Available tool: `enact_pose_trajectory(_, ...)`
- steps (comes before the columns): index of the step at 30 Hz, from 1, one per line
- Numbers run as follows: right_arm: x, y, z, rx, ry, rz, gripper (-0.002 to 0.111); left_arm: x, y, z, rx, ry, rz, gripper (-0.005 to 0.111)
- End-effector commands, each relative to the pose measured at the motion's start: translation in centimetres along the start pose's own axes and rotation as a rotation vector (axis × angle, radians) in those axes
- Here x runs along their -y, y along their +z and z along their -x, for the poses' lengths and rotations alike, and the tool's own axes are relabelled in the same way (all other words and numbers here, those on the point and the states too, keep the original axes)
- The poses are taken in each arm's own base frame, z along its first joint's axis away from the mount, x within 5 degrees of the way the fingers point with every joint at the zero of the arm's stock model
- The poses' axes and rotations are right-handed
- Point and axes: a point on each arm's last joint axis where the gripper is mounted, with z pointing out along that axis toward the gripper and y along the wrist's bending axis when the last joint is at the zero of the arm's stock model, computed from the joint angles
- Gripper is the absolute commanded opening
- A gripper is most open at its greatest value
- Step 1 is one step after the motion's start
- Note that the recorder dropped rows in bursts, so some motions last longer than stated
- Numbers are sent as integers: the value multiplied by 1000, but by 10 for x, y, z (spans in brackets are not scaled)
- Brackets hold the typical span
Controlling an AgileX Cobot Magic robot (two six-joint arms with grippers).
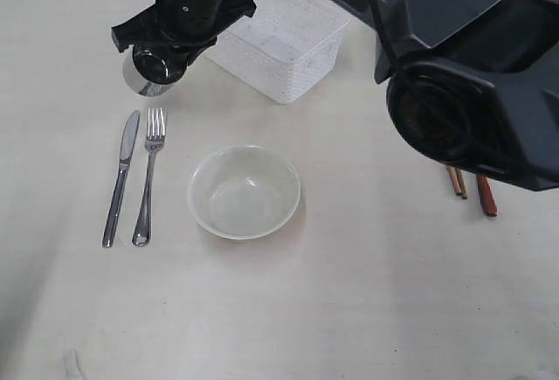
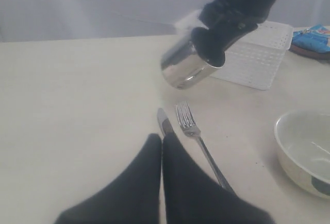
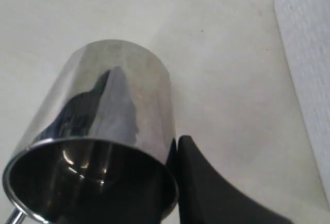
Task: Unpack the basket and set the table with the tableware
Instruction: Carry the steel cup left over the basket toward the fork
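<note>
My right gripper [image 1: 166, 52] reaches across to the left and is shut on the rim of the shiny steel cup [image 1: 148, 74], which hangs tilted above the table [image 1: 367, 310], beyond the tips of the knife [image 1: 120, 179] and fork [image 1: 148, 179]. In the right wrist view one finger [image 3: 206, 183] presses the cup [image 3: 103, 121] wall from outside. The off-white bowl [image 1: 244, 192] stands right of the fork. The white basket [image 1: 284, 48] is behind it. Chopsticks [image 1: 456, 181] and the reddish spoon [image 1: 486, 196] peek from under the right arm. My left gripper [image 2: 162, 140] is shut and empty, held high and well away from the knife [image 2: 165, 122].
The right arm's dark bulk [image 1: 472, 92] covers the right rear of the table. In the left wrist view a blue crisp packet [image 2: 312, 36] lies on a small brown plate [image 2: 309, 53] beyond the basket [image 2: 252, 59], and the bowl [image 2: 307, 149] sits close to the fork [image 2: 193, 131].
</note>
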Motion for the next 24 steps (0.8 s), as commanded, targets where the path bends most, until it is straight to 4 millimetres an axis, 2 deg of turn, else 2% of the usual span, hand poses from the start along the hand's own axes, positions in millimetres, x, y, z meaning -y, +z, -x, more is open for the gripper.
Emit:
enact_pose_trajectory(1, -4, -21, 2, 10, -35, -2, 0, 0, 0, -1, 1, 2, -5, 0)
enact_pose_trajectory(6, -6, -46, 10, 88, -38, 6, 0, 0, 0, -1, 1, 2, -5, 0)
enact_pose_trajectory(10, -6, -57, 10, 82, -67, 2, 0, 0, 0, -1, 1, 3, -5, 0)
enact_pose_trajectory(20, -3, -38, 7, 47, -123, -40, 0, 0, 0, -1, 1, 3, -5, 0)
enact_pose_trajectory(24, -14, -27, 7, 75, -147, -28, 0, 0, 0, -1, 1, 3, -5, 0)
